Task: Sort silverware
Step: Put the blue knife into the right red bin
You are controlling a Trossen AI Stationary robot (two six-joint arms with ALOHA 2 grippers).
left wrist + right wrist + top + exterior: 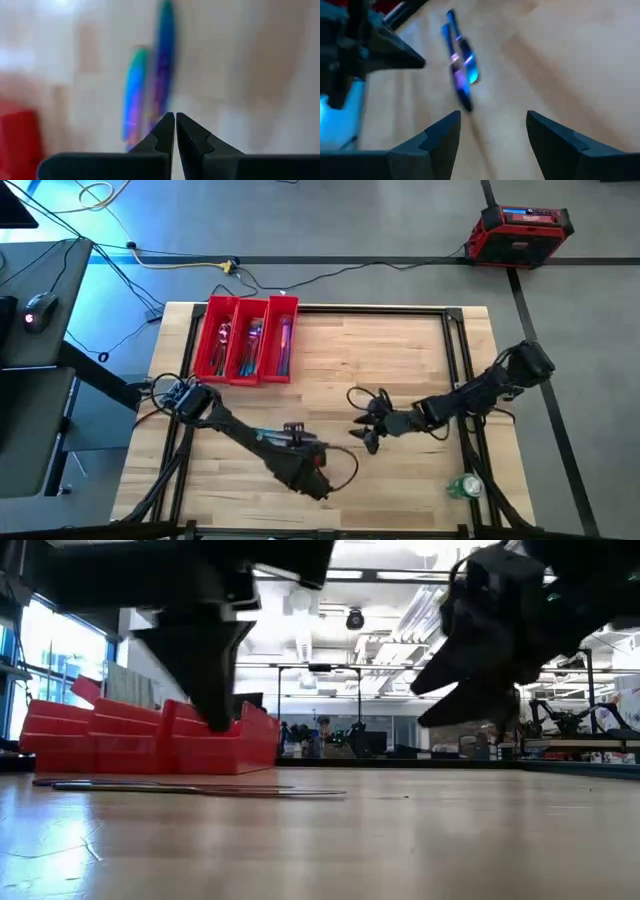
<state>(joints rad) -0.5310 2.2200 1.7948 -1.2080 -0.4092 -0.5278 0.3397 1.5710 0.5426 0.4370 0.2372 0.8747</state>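
Looking past the left gripper (175, 125), clenched on nothing, shows two shiny pieces of silverware (150, 85) that the high view also shows, while the right gripper (492, 130) gapes wide.

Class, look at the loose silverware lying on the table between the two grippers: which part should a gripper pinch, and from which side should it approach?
Probably from above, pinching across a slim handle. The silverware lies flat on the table, so only its narrow sides offer purchase. The open right gripper looks better placed than the shut left gripper.
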